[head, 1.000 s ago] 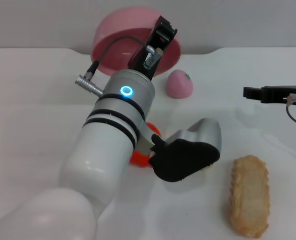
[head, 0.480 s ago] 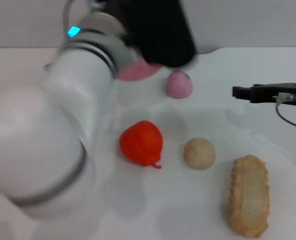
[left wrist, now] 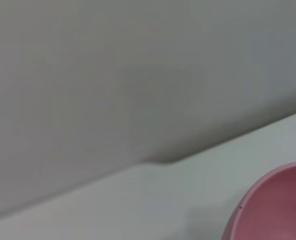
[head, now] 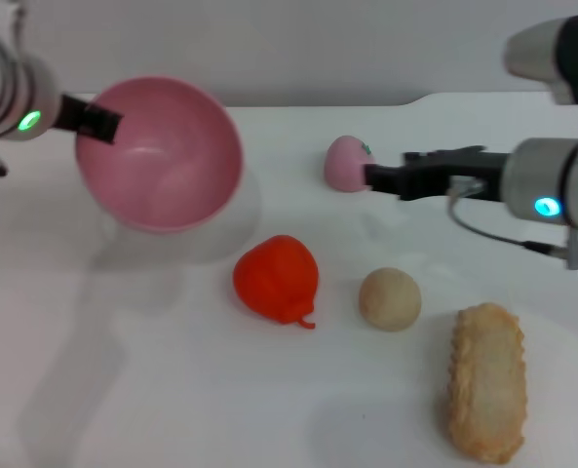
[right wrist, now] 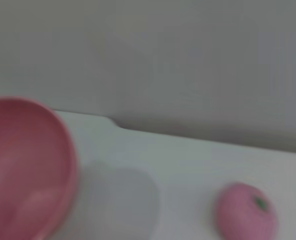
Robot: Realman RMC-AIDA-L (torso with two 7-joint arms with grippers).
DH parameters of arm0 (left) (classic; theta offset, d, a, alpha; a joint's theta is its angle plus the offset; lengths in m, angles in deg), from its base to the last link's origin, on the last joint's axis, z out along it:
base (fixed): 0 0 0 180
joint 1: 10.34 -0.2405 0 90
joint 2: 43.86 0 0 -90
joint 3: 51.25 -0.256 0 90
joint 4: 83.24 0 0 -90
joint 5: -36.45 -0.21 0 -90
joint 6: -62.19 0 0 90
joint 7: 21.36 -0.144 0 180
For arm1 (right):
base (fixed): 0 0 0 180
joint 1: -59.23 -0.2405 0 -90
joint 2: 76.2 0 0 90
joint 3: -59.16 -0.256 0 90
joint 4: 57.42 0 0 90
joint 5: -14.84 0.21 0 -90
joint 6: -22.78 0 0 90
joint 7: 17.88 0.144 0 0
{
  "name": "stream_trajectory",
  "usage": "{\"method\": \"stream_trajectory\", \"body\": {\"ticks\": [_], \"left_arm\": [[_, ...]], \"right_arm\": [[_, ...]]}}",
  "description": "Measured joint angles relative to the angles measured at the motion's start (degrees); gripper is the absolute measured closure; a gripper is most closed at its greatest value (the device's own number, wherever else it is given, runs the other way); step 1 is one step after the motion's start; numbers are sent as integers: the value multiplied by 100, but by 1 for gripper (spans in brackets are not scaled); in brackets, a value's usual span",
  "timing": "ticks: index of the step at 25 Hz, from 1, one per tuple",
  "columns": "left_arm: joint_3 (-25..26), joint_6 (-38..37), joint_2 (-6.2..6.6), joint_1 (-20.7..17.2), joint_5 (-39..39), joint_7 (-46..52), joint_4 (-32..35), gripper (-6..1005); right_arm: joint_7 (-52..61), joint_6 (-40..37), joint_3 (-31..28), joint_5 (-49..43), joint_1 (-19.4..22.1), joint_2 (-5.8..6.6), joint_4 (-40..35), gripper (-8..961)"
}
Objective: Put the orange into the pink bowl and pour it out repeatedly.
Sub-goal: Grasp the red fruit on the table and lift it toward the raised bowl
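The pink bowl [head: 172, 161] hangs tilted above the table at the left, its empty hollow facing me; it also shows as the pink bowl [left wrist: 280, 207] and the pink bowl [right wrist: 23, 165] in the wrist views. My left gripper [head: 96, 118] is shut on its rim from the left. The orange [head: 276, 277] lies on the table in the middle, below and right of the bowl, touching nothing. My right gripper [head: 374, 177] reaches in from the right, its tip right beside the small pink fruit [head: 347, 163].
A beige ball [head: 390, 298] lies right of the orange. A long breaded piece [head: 485, 380] lies at the front right. The pink fruit [right wrist: 247, 214] is also in the right wrist view. The white table's far edge [head: 298, 105] meets a grey wall.
My left arm swung from the middle to the far left, carrying the bowl with it and uncovering the orange on the table. My right gripper moved left toward the pink fruit.
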Motion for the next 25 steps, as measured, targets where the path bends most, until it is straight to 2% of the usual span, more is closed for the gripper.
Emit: {"method": "stream_trajectory", "body": {"ticks": [4, 7, 8, 17, 25], "left_arm": [[626, 24, 1, -245, 571, -284, -78, 954], [915, 22, 6, -324, 533, -295, -124, 954], [1004, 38, 10, -329, 436, -284, -150, 954], [978, 8, 12, -234, 350, -327, -378, 954], [965, -44, 15, -152, 339, -337, -462, 954]], "right_arm": [[-9, -468, 591, 100, -201, -1, 137, 273], [-3, -675, 879, 134, -514, -8, 533, 266], [25, -783, 1037, 183, -748, -13, 875, 264], [6, -1171, 1373, 704, -1351, -22, 1858, 203], [-155, -1202, 1478, 1312, -1611, -31, 2281, 203]]}}
